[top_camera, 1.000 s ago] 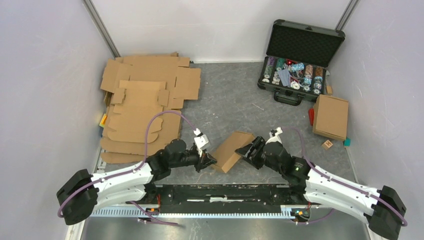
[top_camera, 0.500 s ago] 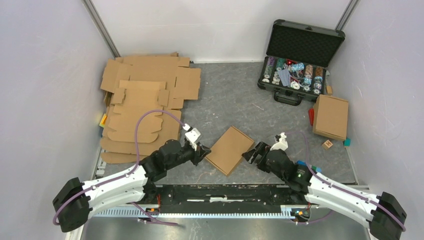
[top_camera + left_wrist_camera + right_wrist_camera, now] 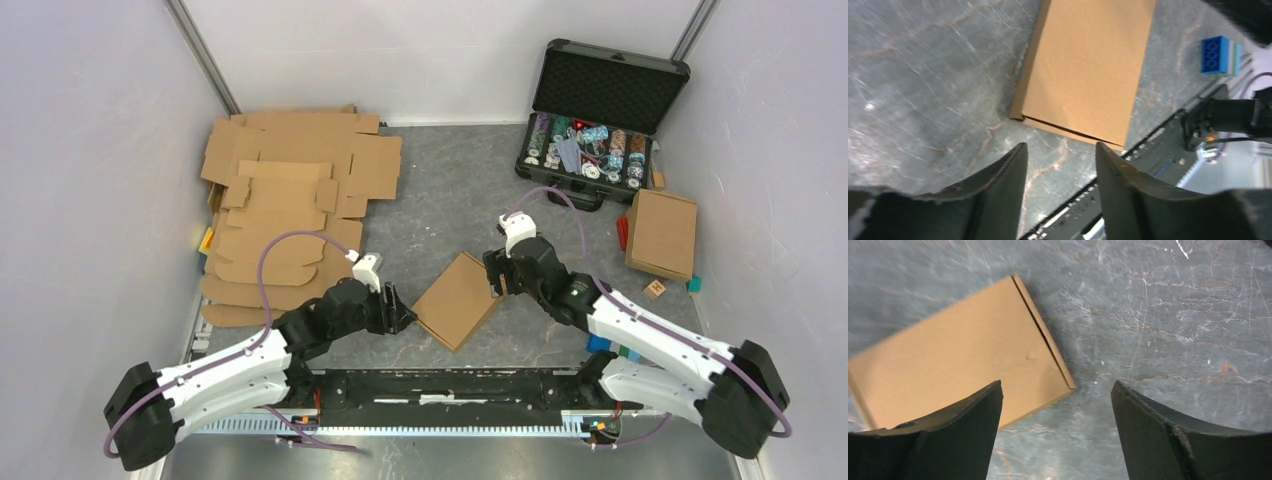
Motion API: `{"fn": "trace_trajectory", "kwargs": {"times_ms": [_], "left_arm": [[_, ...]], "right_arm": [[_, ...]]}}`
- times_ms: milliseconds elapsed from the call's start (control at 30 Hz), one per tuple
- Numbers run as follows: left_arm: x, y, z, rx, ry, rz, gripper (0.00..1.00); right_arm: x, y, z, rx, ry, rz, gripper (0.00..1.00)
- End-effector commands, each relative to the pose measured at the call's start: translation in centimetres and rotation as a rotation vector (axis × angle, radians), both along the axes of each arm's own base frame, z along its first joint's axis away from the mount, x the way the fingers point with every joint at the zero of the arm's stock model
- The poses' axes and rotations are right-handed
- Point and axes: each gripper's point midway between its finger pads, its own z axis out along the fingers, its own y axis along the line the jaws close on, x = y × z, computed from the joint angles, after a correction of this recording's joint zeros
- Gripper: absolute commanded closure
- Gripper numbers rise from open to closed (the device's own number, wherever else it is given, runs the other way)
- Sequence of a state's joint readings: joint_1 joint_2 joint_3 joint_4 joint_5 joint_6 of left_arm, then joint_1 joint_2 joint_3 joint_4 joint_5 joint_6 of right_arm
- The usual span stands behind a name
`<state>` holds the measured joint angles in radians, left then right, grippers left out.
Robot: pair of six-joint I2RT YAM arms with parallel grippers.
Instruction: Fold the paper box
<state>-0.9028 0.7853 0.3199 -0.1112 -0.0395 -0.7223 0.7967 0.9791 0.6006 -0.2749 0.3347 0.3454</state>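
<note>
A folded brown paper box (image 3: 458, 299) lies flat and closed on the grey table between the arms. It also shows in the left wrist view (image 3: 1085, 70) and in the right wrist view (image 3: 958, 367). My left gripper (image 3: 397, 312) is open and empty just left of the box, its fingertips (image 3: 1015, 160) short of the box's near corner. My right gripper (image 3: 492, 278) is open and empty at the box's right corner, hovering above it, one finger (image 3: 973, 425) over the cardboard.
A stack of flat cardboard blanks (image 3: 290, 200) lies at the back left. An open black case of poker chips (image 3: 595, 130) stands at the back right. A second folded box (image 3: 661, 233) lies at the right. Coloured blocks (image 3: 1219, 48) sit near the front rail.
The box, tilted up between both grippers a second ago, now lies flat and free. My left gripper drew back left. My right arm swung up and away toward the box's far right corner.
</note>
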Motion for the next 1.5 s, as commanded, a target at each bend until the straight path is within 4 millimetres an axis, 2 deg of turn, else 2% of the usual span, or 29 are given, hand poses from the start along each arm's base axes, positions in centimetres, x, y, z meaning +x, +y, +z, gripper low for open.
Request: {"fn": "trace_trajectory", "kwargs": {"times_ms": [0, 100, 133, 333, 433, 533, 667, 900, 1000, 1100, 1267, 1333, 1400, 1467], "left_arm": [[-2.2, -1.2, 0.4, -0.153, 0.198, 0.045, 0.43], [-2.5, -1.6, -0.1, -0.169, 0.227, 0.056, 0.44], [-2.5, -1.9, 0.0, -0.187, 0.231, 0.057, 0.44], [-2.8, -3.1, -0.9, -0.232, 0.270, 0.067, 0.35], [-2.7, -3.8, -1.4, -0.250, 0.281, 0.066, 0.33], [-2.5, -4.2, -2.1, -0.236, 0.289, 0.069, 0.32], [-2.1, -4.4, -2.4, -0.243, 0.286, 0.086, 0.30], [-1.4, -3.8, -2.7, -0.247, 0.281, 0.106, 0.27], [-1.1, -3.2, -3.1, -0.243, 0.296, 0.112, 0.31], [-0.9, -2.7, -3.5, -0.224, 0.304, 0.124, 0.35], [0.1, -2.0, -3.5, -0.137, 0.271, 0.138, 0.46], [0.4, -2.0, -3.5, -0.134, 0.268, 0.139, 0.52], [0.7, -2.2, -3.4, -0.160, 0.274, 0.139, 0.64], [0.8, -2.2, -3.4, -0.188, 0.280, 0.134, 0.76]], "right_arm": [[0.9, 0.1, -1.8, -0.142, 0.023, 0.197, 0.20], [1.3, 0.2, -2.8, -0.118, 0.034, 0.223, 0.33], [1.5, 0.3, -2.9, -0.096, 0.033, 0.226, 0.34], [1.3, 1.5, -4.1, 0.064, 0.084, 0.256, 0.34], [1.1, 1.7, -4.9, 0.142, 0.114, 0.237, 0.28], [-0.1, 2.2, -6.2, 0.217, 0.156, 0.238, 0.24], [-2.3, 3.1, -7.3, 0.310, 0.210, 0.283, 0.31], [-6.2, 4.3, -5.9, 0.456, 0.215, 0.420, 0.36], [-6.8, 3.9, -5.3, 0.436, 0.199, 0.444, 0.37], [-6.1, 3.1, -4.5, 0.395, 0.152, 0.413, 0.39], [-7.1, 4.0, -3.0, 0.448, 0.157, 0.483, 0.50], [-7.5, 4.2, -2.7, 0.462, 0.156, 0.504, 0.54], [-7.5, 4.0, -2.5, 0.460, 0.139, 0.501, 0.53], [-7.3, 3.6, -2.3, 0.445, 0.120, 0.486, 0.45]]}}
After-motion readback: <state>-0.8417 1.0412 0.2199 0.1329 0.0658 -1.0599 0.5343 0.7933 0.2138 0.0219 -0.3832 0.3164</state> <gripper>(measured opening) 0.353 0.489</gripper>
